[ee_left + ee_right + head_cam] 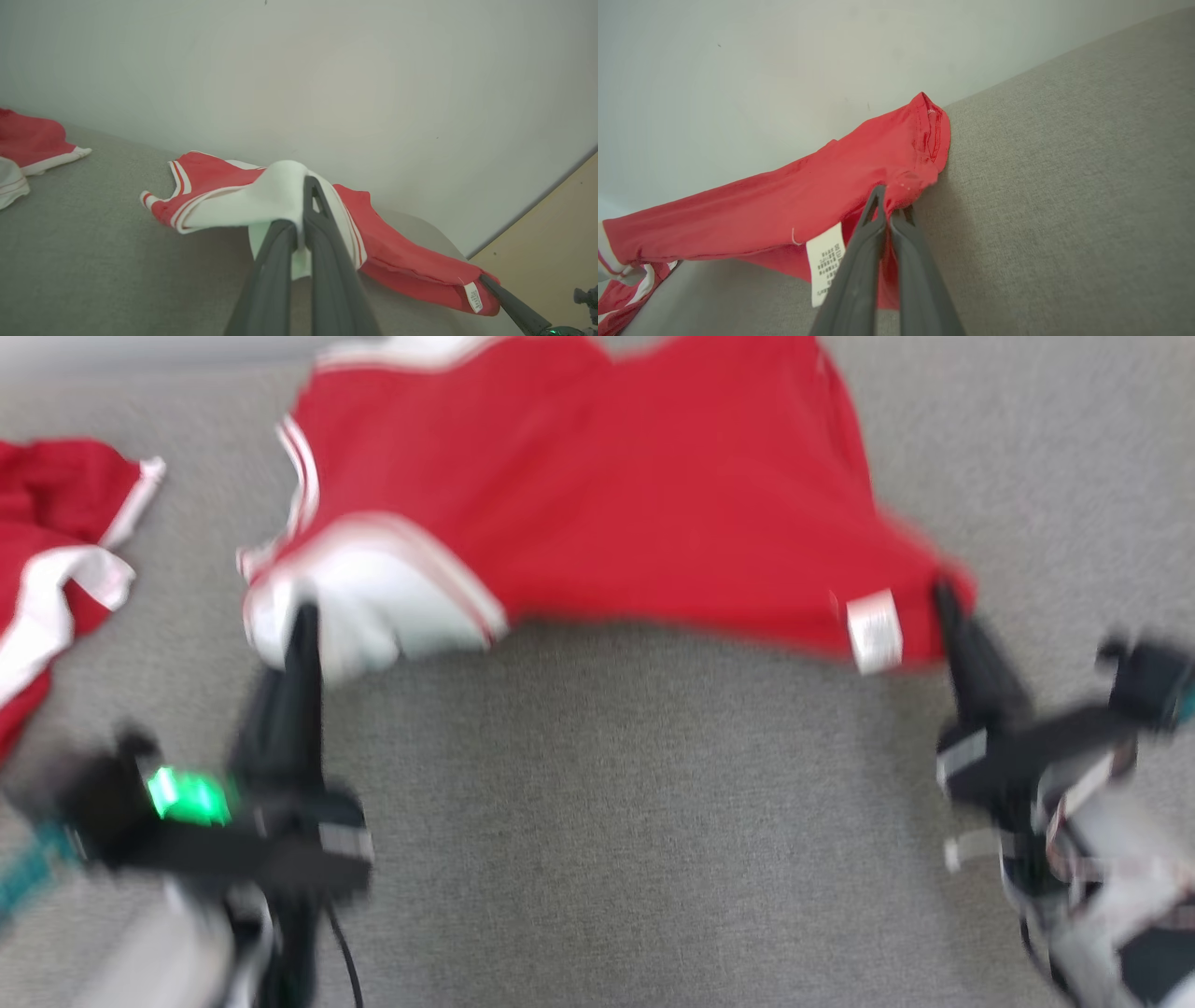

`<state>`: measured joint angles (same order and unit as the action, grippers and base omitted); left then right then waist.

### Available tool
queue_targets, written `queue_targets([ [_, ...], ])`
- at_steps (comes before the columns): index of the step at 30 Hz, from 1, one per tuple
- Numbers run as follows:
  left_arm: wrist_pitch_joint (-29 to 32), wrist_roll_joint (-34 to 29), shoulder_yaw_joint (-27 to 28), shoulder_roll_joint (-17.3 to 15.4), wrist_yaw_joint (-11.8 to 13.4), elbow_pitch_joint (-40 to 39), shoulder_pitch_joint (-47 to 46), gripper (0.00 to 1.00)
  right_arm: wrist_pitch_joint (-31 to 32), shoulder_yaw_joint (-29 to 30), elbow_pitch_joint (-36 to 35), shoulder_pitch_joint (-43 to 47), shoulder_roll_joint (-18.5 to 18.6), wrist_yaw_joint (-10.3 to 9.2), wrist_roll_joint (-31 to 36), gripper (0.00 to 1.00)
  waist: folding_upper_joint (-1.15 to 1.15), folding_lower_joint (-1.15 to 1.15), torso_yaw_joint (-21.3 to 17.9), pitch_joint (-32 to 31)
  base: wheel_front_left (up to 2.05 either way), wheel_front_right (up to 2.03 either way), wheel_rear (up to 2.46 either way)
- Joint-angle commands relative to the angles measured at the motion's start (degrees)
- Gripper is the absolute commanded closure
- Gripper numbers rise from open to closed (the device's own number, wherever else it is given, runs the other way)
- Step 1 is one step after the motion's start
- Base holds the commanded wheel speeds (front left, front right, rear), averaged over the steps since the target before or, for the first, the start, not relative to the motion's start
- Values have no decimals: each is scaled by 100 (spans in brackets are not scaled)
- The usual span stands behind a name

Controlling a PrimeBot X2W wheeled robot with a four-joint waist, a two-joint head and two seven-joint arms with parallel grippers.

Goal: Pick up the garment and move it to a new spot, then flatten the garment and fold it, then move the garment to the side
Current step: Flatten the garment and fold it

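The red garment [616, 495], trimmed in white, spreads across the upper middle of the head view on the grey fabric surface [635, 821]. Its near edge is stretched between the two grippers. The left gripper [303, 616], at the lower left of that view, has its dark fingers closed on the white panel [373, 607] at the garment's lower-left corner. In the left wrist view this white cloth drapes over and between the two fingers, raised above the surface. The right gripper [945, 593], near the right edge of the frame, is clamped on the red lower-right corner, just beside a white care label [875, 630]. The right wrist view shows red cloth pinched between its fingertips, with the label hanging to their left. The head view is smeared with blur, so the near edge between the grippers probably hangs clear of the surface, though this is not certain. The garment's far part lies on the surface, close to a pale wall [327, 70] at the top of both wrist views. A green light [187, 795] glows on the left wrist. A second red-and-white garment [56, 551] lies crumpled at the left edge of the head view, well apart from the held one.
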<state>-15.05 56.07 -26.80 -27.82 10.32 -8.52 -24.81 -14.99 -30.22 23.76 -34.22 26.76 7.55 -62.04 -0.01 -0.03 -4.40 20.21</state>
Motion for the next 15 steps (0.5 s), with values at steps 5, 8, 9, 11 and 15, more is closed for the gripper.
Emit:
queue_targets([
  [5,-17,-30,404,391,-27,-178,1590,100,-25,155,-187,1273,162,-14,88,100,1,3,169,-815,0,0,0],
  [8,-18,-101,612,601,-119,-153,2310,100,-26,419,-227,1973,133,-14,87,100,1,3,251,-1014,0,0,0],
  [9,-18,-126,664,676,-170,-133,2485,100,-26,521,-253,2156,131,-14,116,100,1,3,279,-1083,0,0,0],
  [11,-18,-150,690,800,-236,-91,2817,100,-26,628,-333,2550,91,-14,150,100,1,3,336,-1212,0,0,0],
  [15,-18,-155,553,955,-318,39,3306,100,-15,690,-433,3225,90,-14,488,100,1,3,395,-1474,0,0,0],
])
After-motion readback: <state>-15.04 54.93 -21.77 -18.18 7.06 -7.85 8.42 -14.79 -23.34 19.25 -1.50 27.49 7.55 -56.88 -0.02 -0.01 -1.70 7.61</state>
